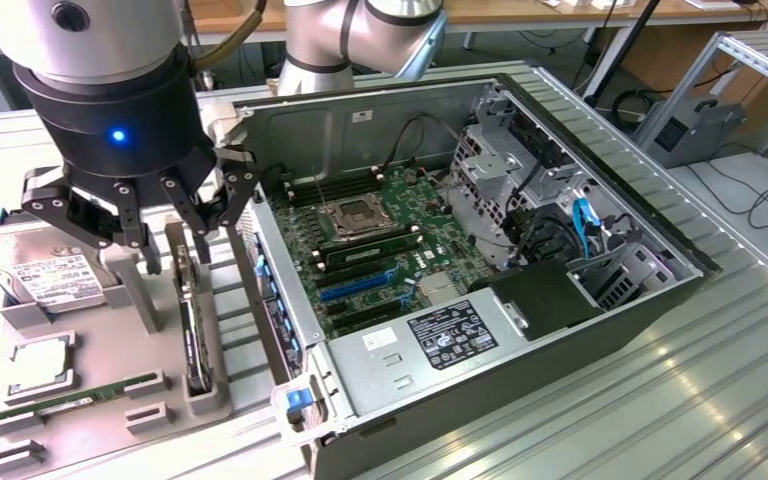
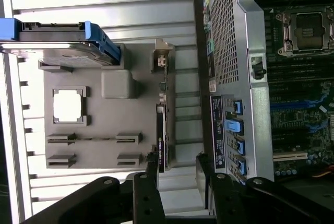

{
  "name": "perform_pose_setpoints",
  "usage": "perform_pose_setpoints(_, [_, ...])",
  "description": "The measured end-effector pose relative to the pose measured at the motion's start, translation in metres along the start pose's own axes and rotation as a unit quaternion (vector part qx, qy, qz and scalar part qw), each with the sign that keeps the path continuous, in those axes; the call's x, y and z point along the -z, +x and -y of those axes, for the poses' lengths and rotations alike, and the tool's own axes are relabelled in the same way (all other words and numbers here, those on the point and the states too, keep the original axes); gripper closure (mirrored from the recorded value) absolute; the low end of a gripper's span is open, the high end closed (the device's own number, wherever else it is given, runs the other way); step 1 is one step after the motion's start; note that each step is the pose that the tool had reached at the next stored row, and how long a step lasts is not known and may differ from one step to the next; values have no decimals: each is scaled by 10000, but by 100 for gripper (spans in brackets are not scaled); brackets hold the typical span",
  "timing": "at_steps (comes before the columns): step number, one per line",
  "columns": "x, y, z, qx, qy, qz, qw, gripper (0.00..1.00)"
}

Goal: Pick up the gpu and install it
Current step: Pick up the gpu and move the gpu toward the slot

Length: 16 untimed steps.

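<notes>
The gpu (image 1: 195,335) is a thin dark strip standing on edge in a slot of the grey holder tray (image 1: 104,330), at the exterior view's left beside the open computer case (image 1: 598,300). My gripper (image 1: 171,238) hangs just above the gpu's far end, open, with nothing between its fingers. In the wrist view the gpu (image 2: 162,135) runs up to the gripper (image 2: 177,179) and its near end lies just inside one black finger (image 2: 148,185). The other finger (image 2: 206,179) stands apart over the computer case's edge.
The tray also holds a hard drive (image 1: 37,270) with a white label, a CPU (image 1: 44,362) and a green RAM stick (image 1: 57,405). The case's metal side wall (image 1: 291,320) rises right beside the tray. Inside lies the motherboard (image 1: 384,235) with blue slots (image 1: 357,285).
</notes>
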<state>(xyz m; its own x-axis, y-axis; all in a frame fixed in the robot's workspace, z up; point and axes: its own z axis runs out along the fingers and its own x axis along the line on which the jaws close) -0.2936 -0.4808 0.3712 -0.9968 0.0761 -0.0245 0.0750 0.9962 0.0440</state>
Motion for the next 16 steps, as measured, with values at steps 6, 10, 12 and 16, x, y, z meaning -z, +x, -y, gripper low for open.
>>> perform_pose_setpoints(6, [-55,12,3,0,0,0,10000,58])
perform_pose_setpoints(10, [-79,16,4,0,0,0,10000,58])
perform_pose_setpoints(12, [-91,18,5,0,0,0,10000,58])
perform_pose_setpoints(16, [-114,24,6,0,0,0,10000,58])
